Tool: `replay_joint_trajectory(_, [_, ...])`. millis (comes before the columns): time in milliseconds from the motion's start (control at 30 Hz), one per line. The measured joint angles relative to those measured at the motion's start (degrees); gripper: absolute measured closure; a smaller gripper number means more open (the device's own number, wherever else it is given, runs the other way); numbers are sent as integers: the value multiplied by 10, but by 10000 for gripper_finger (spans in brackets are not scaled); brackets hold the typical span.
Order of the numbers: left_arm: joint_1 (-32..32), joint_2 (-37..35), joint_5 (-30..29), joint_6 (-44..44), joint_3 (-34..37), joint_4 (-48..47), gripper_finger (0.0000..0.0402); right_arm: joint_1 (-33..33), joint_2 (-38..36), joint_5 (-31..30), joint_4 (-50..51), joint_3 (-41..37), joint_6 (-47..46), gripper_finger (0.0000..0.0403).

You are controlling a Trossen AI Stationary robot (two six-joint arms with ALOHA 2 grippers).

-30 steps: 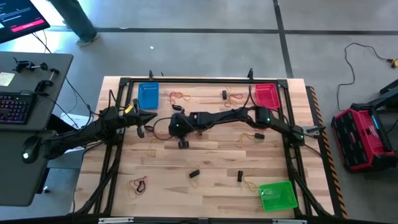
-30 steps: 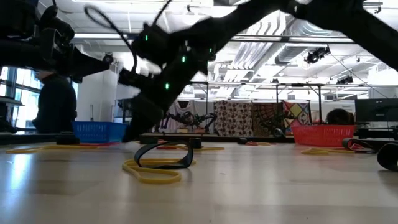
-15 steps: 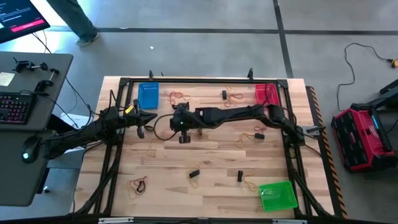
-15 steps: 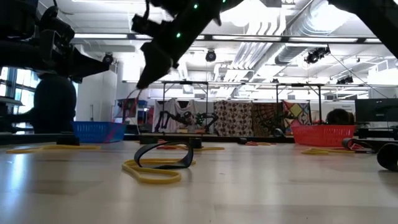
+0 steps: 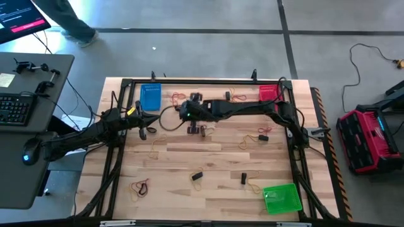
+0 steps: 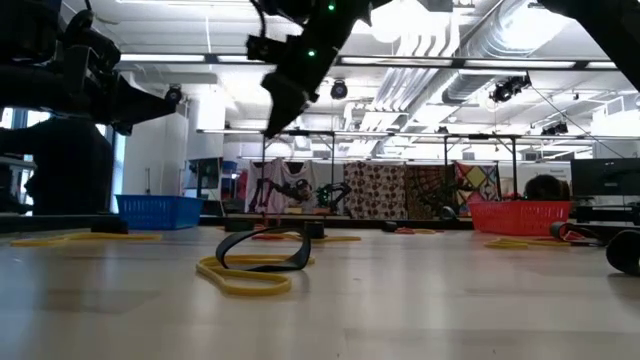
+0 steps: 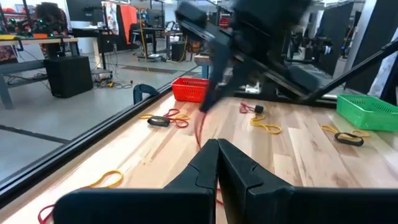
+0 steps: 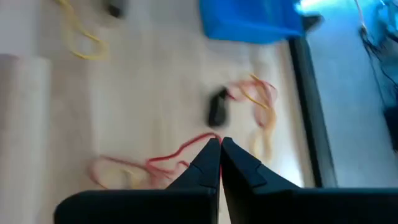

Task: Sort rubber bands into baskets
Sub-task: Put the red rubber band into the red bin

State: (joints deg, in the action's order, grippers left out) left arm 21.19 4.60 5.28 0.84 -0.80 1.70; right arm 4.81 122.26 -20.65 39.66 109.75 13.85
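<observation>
My right gripper (image 5: 187, 115) hangs above the table's far middle, shut on a red rubber band (image 8: 177, 152) that trails below it; the left wrist view shows the band (image 7: 201, 127) as a red streak. My left gripper (image 5: 142, 123) waits shut at the table's left. The blue basket (image 5: 150, 98) stands at the far left, the red basket (image 5: 270, 94) at the far right, the green basket (image 5: 282, 198) at the near right. Several loose rubber bands lie flat on the wood, among them a red-yellow tangle (image 5: 183, 98) and a black one on a yellow one (image 6: 262, 262). My right gripper pinches the red rubber band at one end of its loop (image 8: 210, 138), between its two fingertips. The fingers slant down from the table's right. The band hangs slack below them; whether its lower end clears the wood I cannot tell.
More bands lie at the far middle (image 5: 237, 96), right of centre (image 5: 260, 136) and near left (image 5: 139, 187). A black frame rail (image 5: 202, 82) runs along the table's far edge. A red and black case (image 5: 369, 140) sits on the floor to the right.
My right gripper has risen from just above the wood and moved toward the table's far edge, tipping closer to level. It has stayed shut, and the red rubber band has come up with it.
</observation>
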Motion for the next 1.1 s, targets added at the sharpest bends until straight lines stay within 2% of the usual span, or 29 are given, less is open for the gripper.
replay_joint_trajectory(300, [0, 0, -7, -15, 0, 12, 402, 52, -20, -2, 53, 0, 28, 403])
replay_joint_trajectory(567, [0, 0, -7, -15, 0, 5, 402, 64, -44, 11, 66, 0, 30, 403])
replay_joint_trajectory(733, [0, 0, -6, -20, 0, 3, 401, 73, -72, 11, 149, 0, 8, 403])
replay_joint_trajectory(900, [0, 0, -9, -20, 0, -4, 401, 78, -108, -17, 222, 0, -20, 403])
replay_joint_trajectory(1100, [0, 0, -11, -20, 0, -3, 402, 81, -149, -26, 237, 0, -35, 403])
